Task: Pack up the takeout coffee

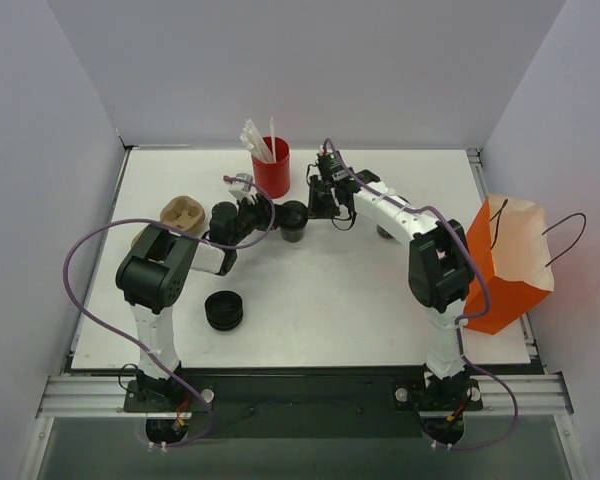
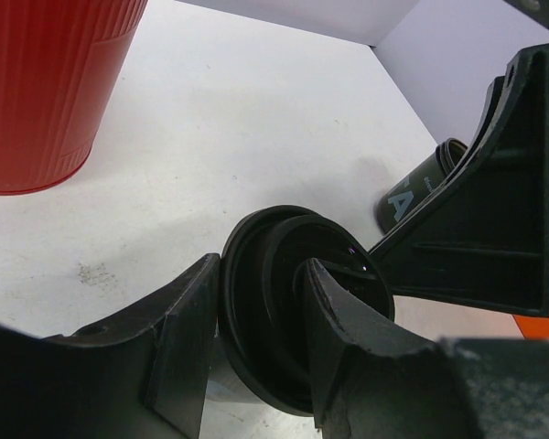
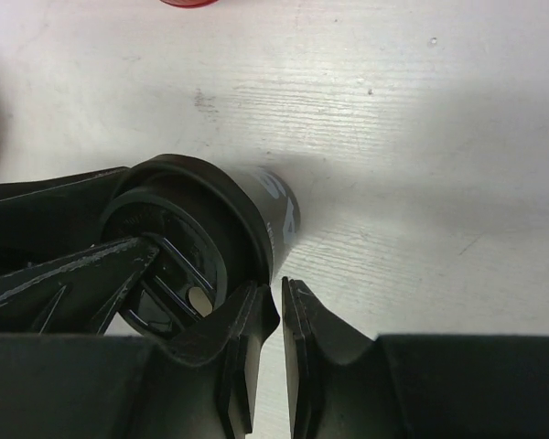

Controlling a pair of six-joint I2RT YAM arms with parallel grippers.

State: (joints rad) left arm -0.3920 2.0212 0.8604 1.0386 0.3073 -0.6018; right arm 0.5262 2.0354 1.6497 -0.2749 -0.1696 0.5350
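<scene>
The left arm (image 1: 155, 270) folds at its elbow and reaches right, while the right arm (image 1: 435, 260) stretches back and left, so both wrists meet at the back middle of the table (image 1: 360, 300), just beside the red cup (image 1: 271, 168). The left gripper (image 2: 259, 274) pinches the lid rim of the coffee cup (image 3: 273, 219), one finger outside and one in the recess. The right gripper (image 3: 279, 291) leans on that rim, jaws nearly together around nothing; the cup stands upright, lid on top.

A white table (image 1: 380, 310), evenly lit, stands enclosed by plain pale walls (image 1: 310, 60), a metal rail (image 1: 310, 392) along its near edge.
</scene>
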